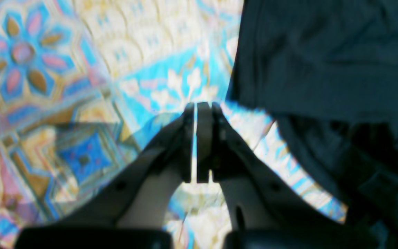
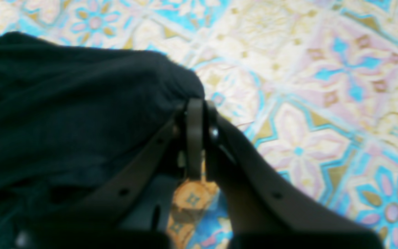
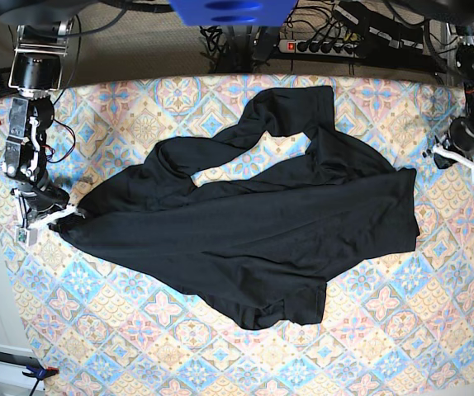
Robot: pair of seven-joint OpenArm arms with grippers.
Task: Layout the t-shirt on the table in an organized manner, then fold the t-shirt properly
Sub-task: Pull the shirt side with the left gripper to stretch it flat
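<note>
The shirt (image 3: 253,223) sprawls across the bench (image 3: 435,330), sleeves tangled up top. Right hand (image 3: 65,213) is clenched on its corner; left hand (image 3: 462,158) is clenched on nothing, just beside the hem. Still laying out, I'd say: next, left regrips and pulls taut.

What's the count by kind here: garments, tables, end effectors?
T-shirt: 1
Table: 1
End effectors: 2, left end effector and right end effector
Total: 4
</note>
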